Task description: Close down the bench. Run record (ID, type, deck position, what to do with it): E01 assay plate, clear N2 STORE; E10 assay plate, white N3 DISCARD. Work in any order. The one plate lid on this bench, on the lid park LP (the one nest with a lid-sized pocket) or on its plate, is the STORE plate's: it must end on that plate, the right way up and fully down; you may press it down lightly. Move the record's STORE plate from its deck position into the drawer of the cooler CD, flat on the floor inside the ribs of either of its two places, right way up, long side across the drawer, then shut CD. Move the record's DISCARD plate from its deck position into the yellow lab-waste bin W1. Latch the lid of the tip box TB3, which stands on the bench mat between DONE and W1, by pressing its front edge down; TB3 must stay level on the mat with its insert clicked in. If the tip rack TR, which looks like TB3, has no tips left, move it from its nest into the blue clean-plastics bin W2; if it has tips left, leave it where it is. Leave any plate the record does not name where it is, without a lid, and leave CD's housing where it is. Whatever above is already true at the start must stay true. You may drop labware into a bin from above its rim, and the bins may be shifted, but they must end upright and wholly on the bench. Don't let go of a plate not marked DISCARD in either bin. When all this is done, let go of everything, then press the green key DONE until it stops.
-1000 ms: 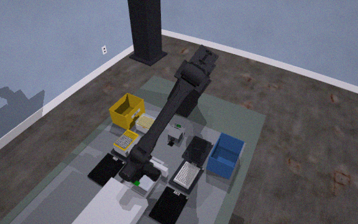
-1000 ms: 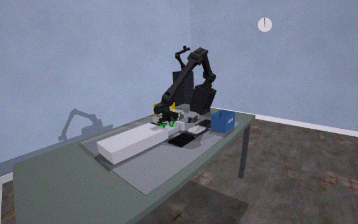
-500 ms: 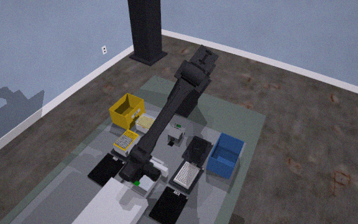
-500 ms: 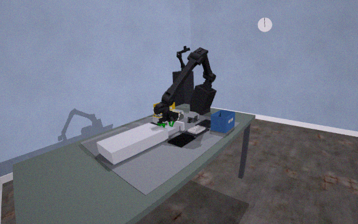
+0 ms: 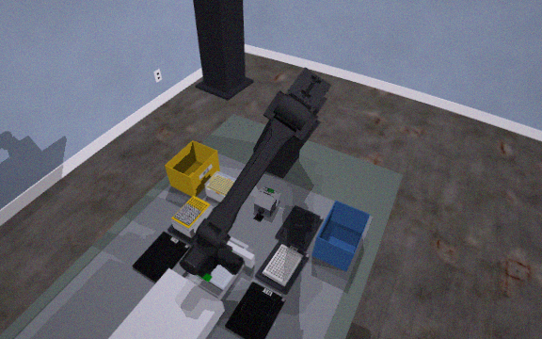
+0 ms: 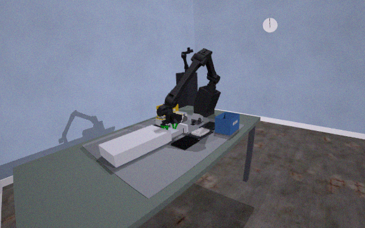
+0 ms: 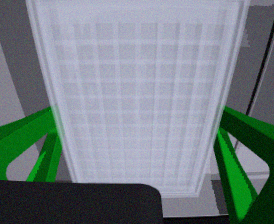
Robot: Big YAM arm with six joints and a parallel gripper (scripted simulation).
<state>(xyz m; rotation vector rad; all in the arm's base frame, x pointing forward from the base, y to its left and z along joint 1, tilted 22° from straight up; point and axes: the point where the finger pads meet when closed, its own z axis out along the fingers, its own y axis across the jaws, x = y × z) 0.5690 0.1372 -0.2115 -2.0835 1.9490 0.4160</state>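
My gripper is shut on the clear assay plate, its green fingers on the two long sides. The plate carries its lid and lies level, right way up. It sits within the outline of the open drawer of the white cooler CD; I cannot tell whether it touches the floor. The white assay plate lies in its nest. The yellow bin W1 stands at the back left. Tip box TB3 stands beside it. Tip rack TR sits in its nest.
The blue bin W2 stands at the right. The DONE key block is mid-bench. Empty black nests lie around the arm. The arm reaches low across the bench middle.
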